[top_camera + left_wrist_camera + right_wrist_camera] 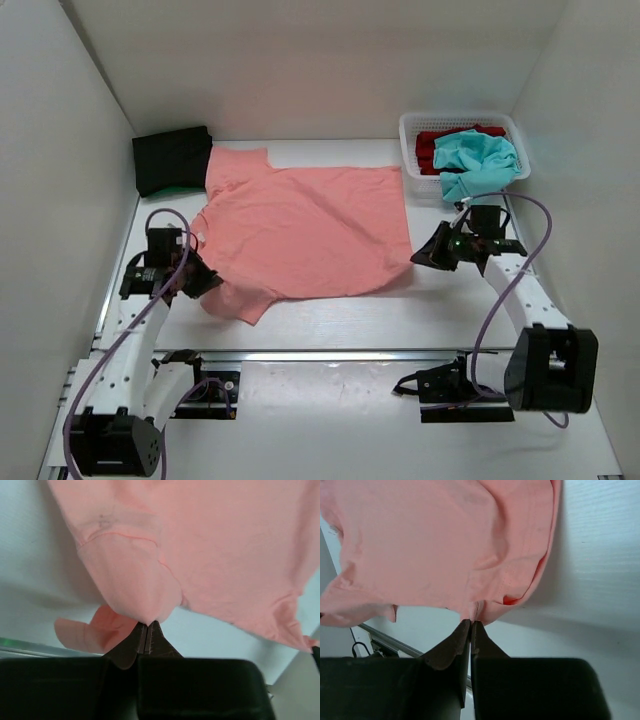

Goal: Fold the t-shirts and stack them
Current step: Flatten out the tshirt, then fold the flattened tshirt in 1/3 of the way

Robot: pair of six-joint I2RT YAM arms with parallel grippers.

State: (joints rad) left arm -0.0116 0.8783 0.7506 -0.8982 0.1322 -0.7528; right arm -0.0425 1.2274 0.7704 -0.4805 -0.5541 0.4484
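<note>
A salmon-pink t-shirt lies spread across the middle of the table. My left gripper is shut on its near left sleeve, the cloth pinched at the fingertips. My right gripper is shut on the shirt's near right hem corner, lifted slightly off the table. A folded black t-shirt lies at the back left with a green edge under it. A teal t-shirt and a red t-shirt sit bunched in the basket.
The white mesh basket stands at the back right against the wall. White walls enclose the table on three sides. A metal rail runs along the near edge, by the arm bases.
</note>
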